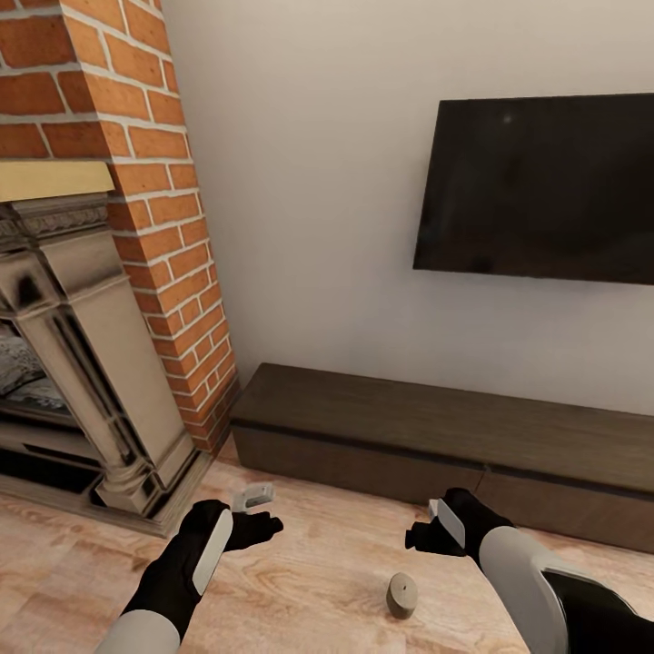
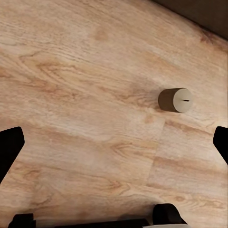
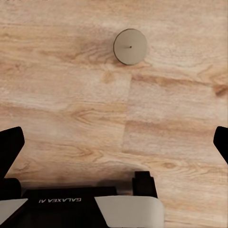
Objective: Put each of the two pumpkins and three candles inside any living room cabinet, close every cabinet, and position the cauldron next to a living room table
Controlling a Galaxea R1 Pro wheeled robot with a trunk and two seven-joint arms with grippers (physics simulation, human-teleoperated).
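Both pincers hover spread and empty over the pale wood-plank floor (image 1: pixel 309 581): the left pincer (image 1: pixel 263 518) near the fireplace (image 1: pixel 82 363), the right pincer (image 1: pixel 427 536) before the cabinet (image 1: pixel 436 436), whose fronts sit flush. A brick chimney (image 1: pixel 163 182) rises left; a dark television (image 1: pixel 545 186) hangs on the wall. One candle (image 1: pixel 401 596) stands upright on the floor, between the pincers, nearer the right one, touching neither.

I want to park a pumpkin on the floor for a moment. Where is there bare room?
Wood floor is bare between the cabinet and the candle, and between both grippers. Tighter by the fireplace base.
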